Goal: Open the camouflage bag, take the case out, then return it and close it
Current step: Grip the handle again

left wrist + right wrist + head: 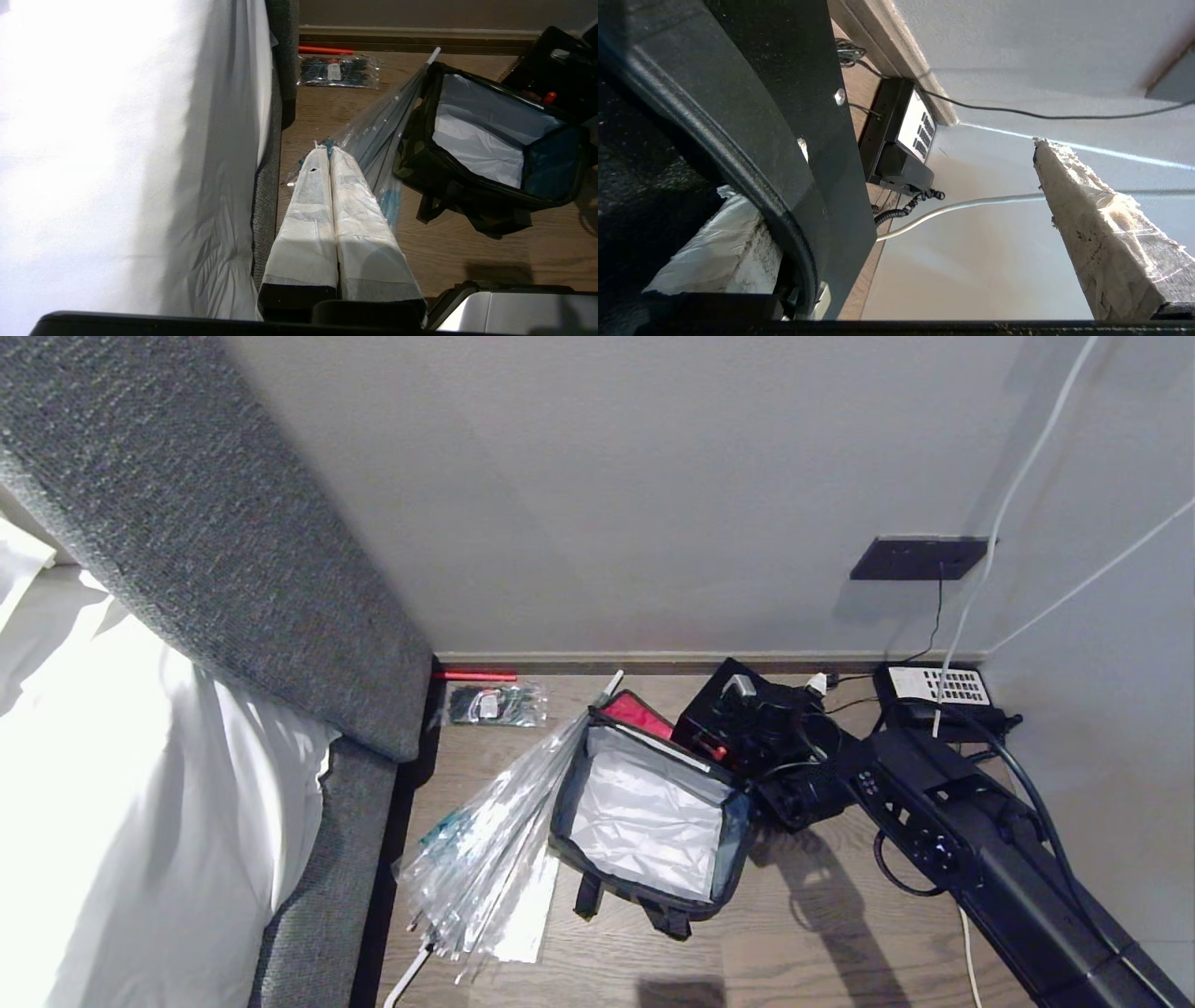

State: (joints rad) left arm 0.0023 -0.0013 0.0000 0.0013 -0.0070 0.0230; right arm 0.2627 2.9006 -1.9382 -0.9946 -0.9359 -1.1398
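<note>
The camouflage bag [653,887] [420,144] lies open on the wood floor, its silvery-white lining bare and nothing inside. A red panel [637,714] shows at its far rim. A black case [724,714] stands just behind the bag's far right corner. My right gripper [777,687] [920,142] is open wide there. The case's dark wall [784,140] runs between its taped fingers, close beside one finger [714,254] and well apart from the other. My left gripper [329,148] hangs shut and empty beside the bed, out of the head view.
A clear plastic-wrapped umbrella [495,840] lies against the bag's left side. The bed [140,784] and grey headboard [233,551] fill the left. A telephone [934,695], a white cable [980,569] and the walls crowd the right corner. A packet [495,705] lies by the skirting.
</note>
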